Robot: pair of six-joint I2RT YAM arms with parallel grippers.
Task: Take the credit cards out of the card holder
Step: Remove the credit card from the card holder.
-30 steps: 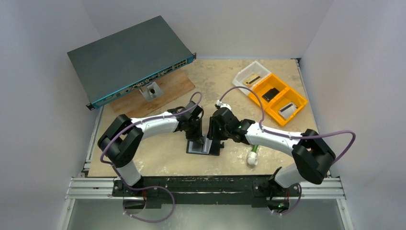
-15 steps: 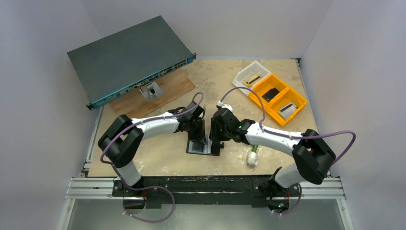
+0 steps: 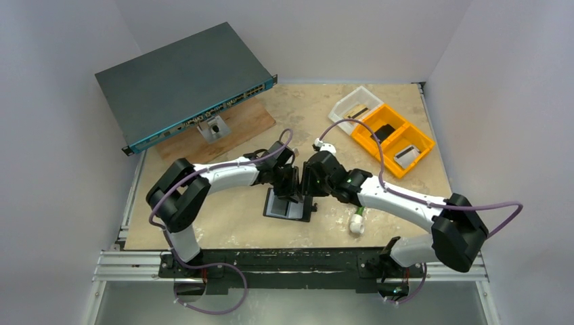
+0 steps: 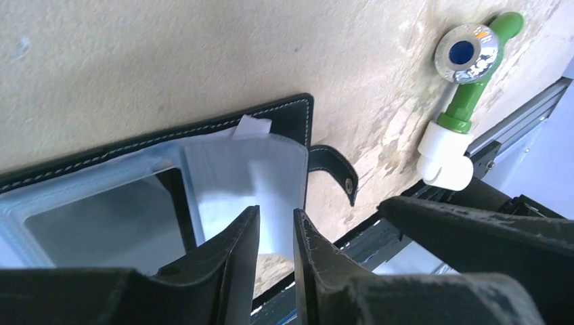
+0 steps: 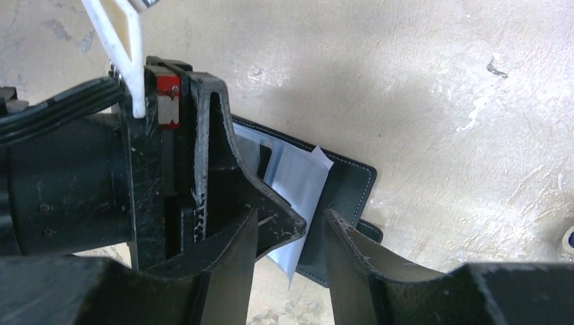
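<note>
One card holder (open), one switch, two trays

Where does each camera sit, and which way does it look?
Top camera: above and behind the arms, looking down at the table; left arm and right arm show whole.
Left wrist: on the left arm, looking down past the left fingers at the open card holder and a green-and-white fitting.
Right wrist: on the right arm, looking down past the right fingers; the left fingers show too.
Shared: all three see the card holder.
</note>
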